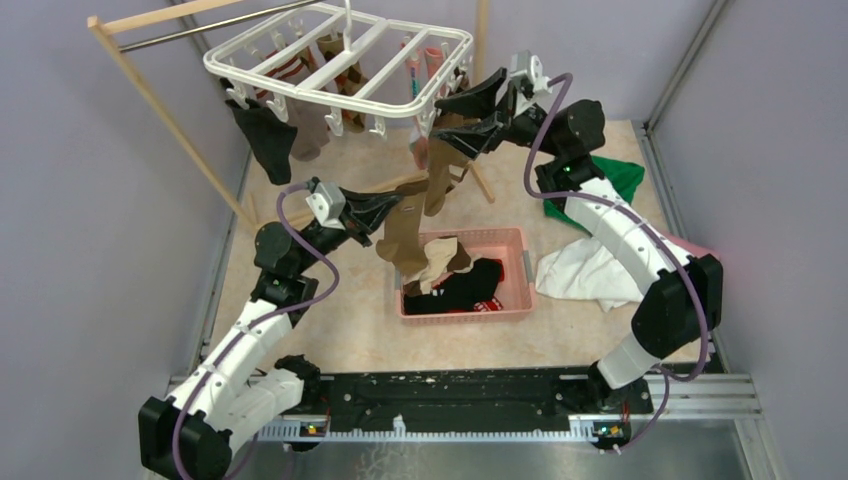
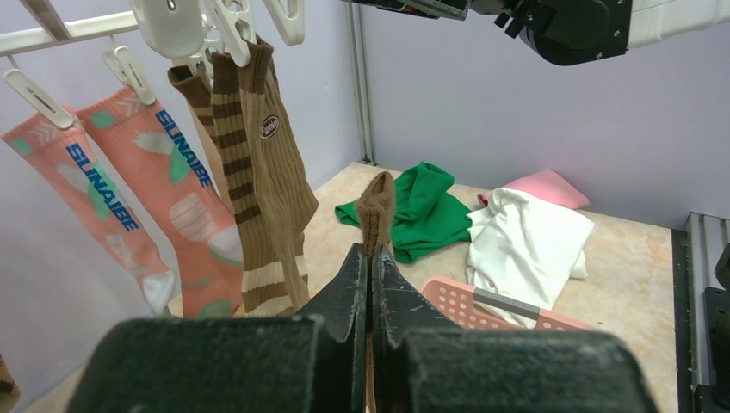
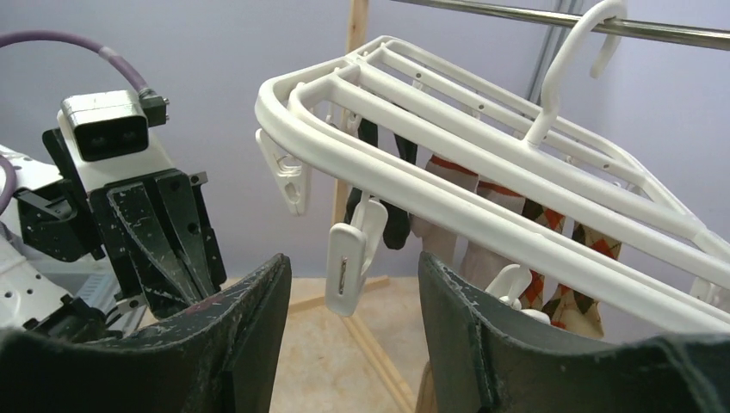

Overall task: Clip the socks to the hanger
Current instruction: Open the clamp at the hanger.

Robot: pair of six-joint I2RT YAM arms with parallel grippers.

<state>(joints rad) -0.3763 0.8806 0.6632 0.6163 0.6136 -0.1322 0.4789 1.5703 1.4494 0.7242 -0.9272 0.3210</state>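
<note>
The white grid hanger (image 1: 340, 60) hangs by its hook from a metal rod (image 3: 516, 12), with socks clipped beneath it. The pink-and-teal pair (image 2: 185, 198) carries blue capitals beginning "SUN". The brown sock beside the brown-cream striped one (image 2: 258, 172) bears a small oval patch, too small to read. The left gripper (image 2: 370, 258) is pinched tight on a plain brown sock (image 2: 376, 202) below the hanger. The right gripper (image 3: 355, 292) stands parted, its fingers either side of a dangling white clip (image 3: 349, 258).

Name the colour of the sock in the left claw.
The sock is plain brown; left wrist view shows it best.
</note>
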